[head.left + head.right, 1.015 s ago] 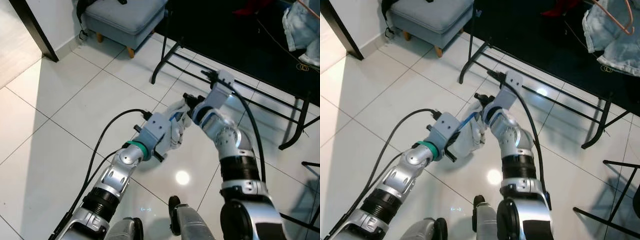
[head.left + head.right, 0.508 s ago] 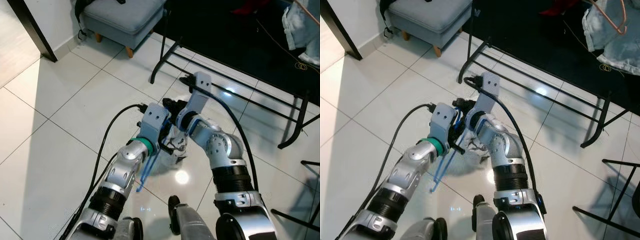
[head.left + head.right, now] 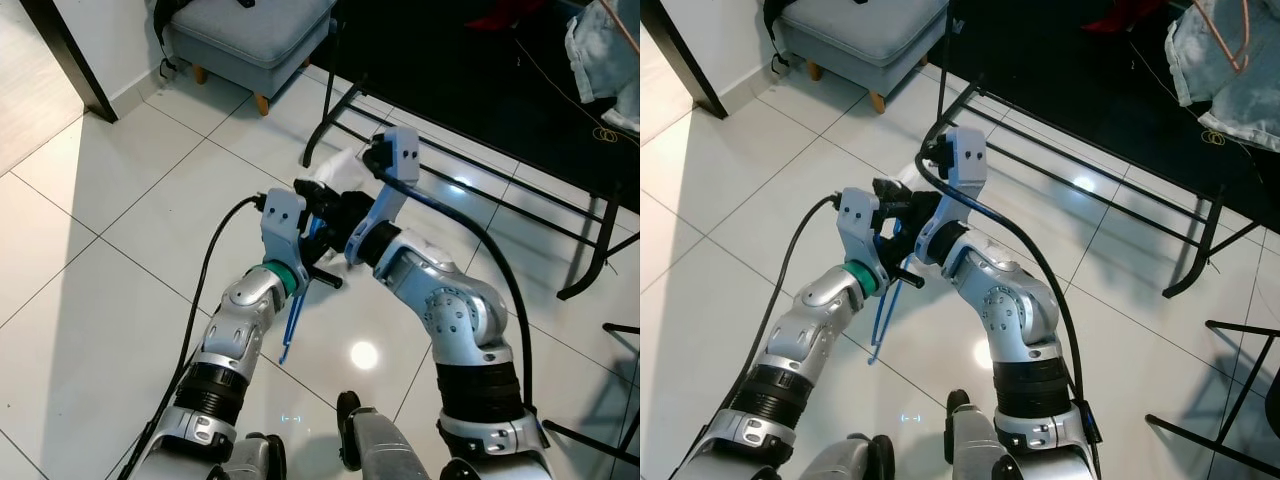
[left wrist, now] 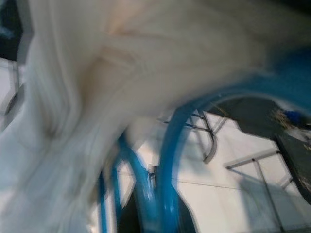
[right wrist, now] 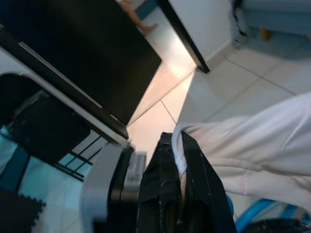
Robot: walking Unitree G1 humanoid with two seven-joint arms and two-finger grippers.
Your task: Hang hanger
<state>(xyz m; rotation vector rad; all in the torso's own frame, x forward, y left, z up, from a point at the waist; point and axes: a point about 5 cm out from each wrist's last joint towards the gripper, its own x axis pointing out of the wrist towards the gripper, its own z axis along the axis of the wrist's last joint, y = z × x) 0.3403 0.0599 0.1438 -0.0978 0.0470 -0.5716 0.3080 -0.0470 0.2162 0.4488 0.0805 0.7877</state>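
The right gripper [image 5: 180, 194] has its two black fingers pinched together on a fold of the white garment [image 5: 252, 145]; the cloth trails away from the fingertips, with the blue hanger [image 5: 252, 213] just beyond it. The left gripper [image 3: 318, 232] meets the right one over the white tiled floor [image 3: 120, 250]; whether its fingers are parted or closed I cannot tell; the blue hanger hangs down from it toward the floor, and its wrist view, blurred, has cloth and blue loops pressed close. Beyond both grippers stands a black metal rack [image 3: 480, 180], and farther off a grey footstool [image 3: 245, 35]
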